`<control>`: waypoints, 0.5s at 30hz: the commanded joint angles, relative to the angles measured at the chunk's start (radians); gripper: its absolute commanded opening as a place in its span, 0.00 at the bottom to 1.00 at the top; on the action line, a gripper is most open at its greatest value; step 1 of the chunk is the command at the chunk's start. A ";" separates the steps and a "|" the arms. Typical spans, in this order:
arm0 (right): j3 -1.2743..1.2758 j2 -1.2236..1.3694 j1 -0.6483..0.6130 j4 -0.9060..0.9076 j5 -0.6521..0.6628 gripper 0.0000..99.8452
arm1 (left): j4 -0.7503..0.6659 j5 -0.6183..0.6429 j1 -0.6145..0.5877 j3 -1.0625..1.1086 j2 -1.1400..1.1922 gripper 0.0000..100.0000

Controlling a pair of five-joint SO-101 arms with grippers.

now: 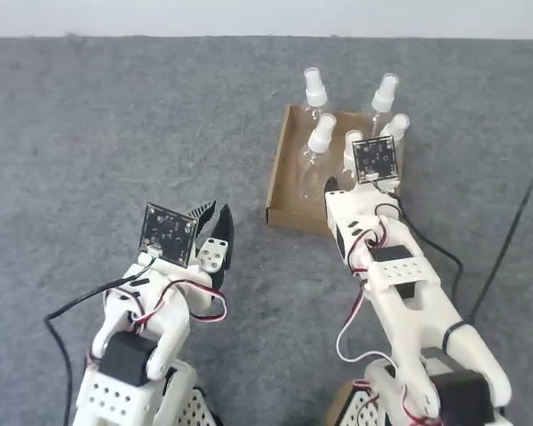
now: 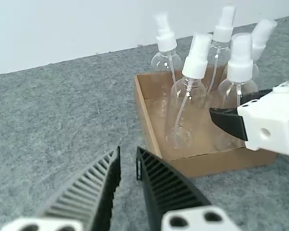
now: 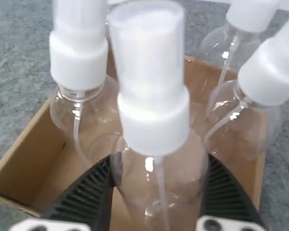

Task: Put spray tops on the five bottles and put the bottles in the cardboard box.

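Observation:
Five clear bottles with white spray tops stand at the cardboard box [image 1: 280,169]. My right gripper [image 1: 348,177] is over the box, part open around the body of one capped bottle [image 3: 156,159], which stands upright inside it. A second bottle [image 1: 321,135] is in the box beside it. The far ones [image 1: 315,89] [image 1: 384,93] [image 1: 396,125] stand in the box too. My left gripper [image 1: 215,220] hovers over the carpet to the left of the box, open by a narrow gap and holding nothing [image 2: 128,159].
Grey carpet [image 1: 115,133] covers the table, with bare room to the left of and in front of the box. Black cables [image 1: 493,266] trail to the right of the right arm. The right arm's black finger [image 2: 229,122] shows in the left wrist view.

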 commanded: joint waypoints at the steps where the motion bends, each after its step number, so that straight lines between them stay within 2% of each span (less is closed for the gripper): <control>1: -0.006 -0.071 -0.004 -0.001 0.005 0.19 | -0.026 -0.009 -0.008 -0.008 -0.015 0.04; 6: -0.006 -0.071 -0.004 -0.001 0.006 0.20 | -0.026 -0.009 -0.008 -0.008 -0.015 0.04; 12: -0.006 -0.071 -0.004 0.005 0.006 0.32 | -0.026 -0.009 -0.008 -0.008 -0.015 0.04; 15: -0.006 -0.071 -0.004 0.005 0.009 0.32 | -0.026 -0.009 -0.008 -0.008 -0.015 0.04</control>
